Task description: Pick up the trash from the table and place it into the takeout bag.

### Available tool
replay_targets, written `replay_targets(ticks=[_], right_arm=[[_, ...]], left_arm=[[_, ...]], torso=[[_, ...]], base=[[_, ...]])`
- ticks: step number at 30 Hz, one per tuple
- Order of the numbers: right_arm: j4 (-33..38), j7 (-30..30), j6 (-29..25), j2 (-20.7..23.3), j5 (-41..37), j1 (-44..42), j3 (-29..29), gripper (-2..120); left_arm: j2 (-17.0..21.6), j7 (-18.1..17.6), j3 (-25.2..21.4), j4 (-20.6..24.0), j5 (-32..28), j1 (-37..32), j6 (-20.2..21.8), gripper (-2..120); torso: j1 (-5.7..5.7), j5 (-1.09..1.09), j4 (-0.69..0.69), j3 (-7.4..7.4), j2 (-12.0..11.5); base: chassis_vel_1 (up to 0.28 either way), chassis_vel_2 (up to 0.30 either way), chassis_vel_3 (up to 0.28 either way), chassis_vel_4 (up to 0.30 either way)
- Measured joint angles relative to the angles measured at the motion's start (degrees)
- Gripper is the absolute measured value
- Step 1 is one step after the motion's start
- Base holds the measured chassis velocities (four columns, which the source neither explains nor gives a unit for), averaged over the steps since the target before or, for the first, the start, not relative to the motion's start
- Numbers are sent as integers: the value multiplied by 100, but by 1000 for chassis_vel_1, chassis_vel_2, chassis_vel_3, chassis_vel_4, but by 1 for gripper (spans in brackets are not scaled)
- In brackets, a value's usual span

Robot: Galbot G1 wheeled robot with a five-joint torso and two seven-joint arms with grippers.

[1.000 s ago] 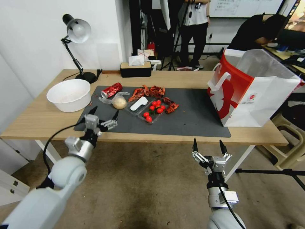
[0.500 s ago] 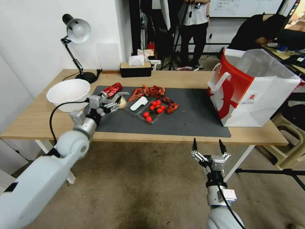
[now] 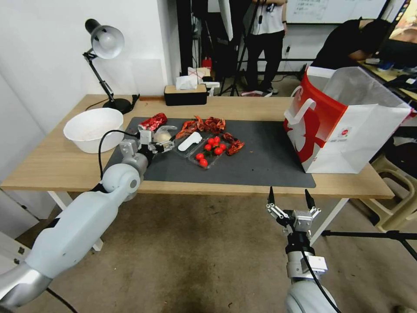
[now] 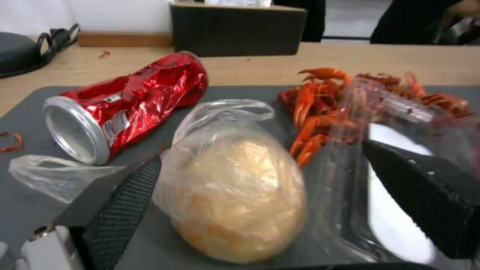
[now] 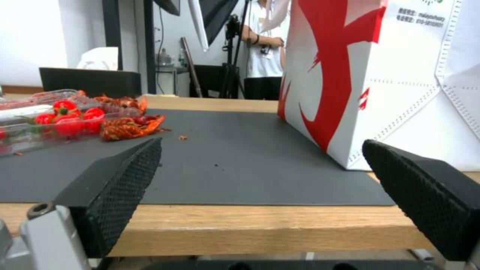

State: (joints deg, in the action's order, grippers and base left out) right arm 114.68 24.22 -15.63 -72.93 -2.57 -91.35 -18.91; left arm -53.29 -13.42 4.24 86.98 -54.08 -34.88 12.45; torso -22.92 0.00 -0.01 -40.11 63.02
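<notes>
On the bench's mat, the left gripper has its fingers released either side of the clear plastic bag with pale lump, beside the crushed red can; squeezing gently around the lump should avoid tearing the film, while the right gripper waits spread just off the bench edge.

Head view: high, facing forward and down over the table. Left wrist: low, close over the mat. Right wrist: level with the table's edge, sharing the mat.
</notes>
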Motion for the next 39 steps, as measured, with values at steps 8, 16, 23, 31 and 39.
replay_targets(ticks=[8, 16, 23, 31, 39], right_arm=[[-20, 8, 4, -9, -3, 14, -1, 100], [-34, 11, 4, -17, -5, 18, -1, 100], [-34, 15, -1, -13, -7, 21, 8, 100], [-43, 15, -14, -17, -7, 18, 28, 100], [-43, 14, -27, -19, -5, 8, 34, 100]], left_arm=[[-48, -15, 148, -284, 138, 185, 48, 84], [-10, -15, 163, -325, 184, 192, 155, 55], [179, -14, 272, -199, 219, 129, 280, 37], [272, 5, 349, -157, 270, 122, 338, 28], [321, 31, 393, -148, 298, 141, 356, 9]], torso=[[0, 0, 1, 0, 0], [0, 0, 0, 0, 1], [1, 1, 0, 2, 1], [2, -1, 0, 2, 1], [1, 0, 1, 1, 1]], base=[[0, 0, 0, 0], [0, 0, 0, 0], [0, 0, 0, 0], [0, 0, 0, 0], [0, 0, 0, 0]])
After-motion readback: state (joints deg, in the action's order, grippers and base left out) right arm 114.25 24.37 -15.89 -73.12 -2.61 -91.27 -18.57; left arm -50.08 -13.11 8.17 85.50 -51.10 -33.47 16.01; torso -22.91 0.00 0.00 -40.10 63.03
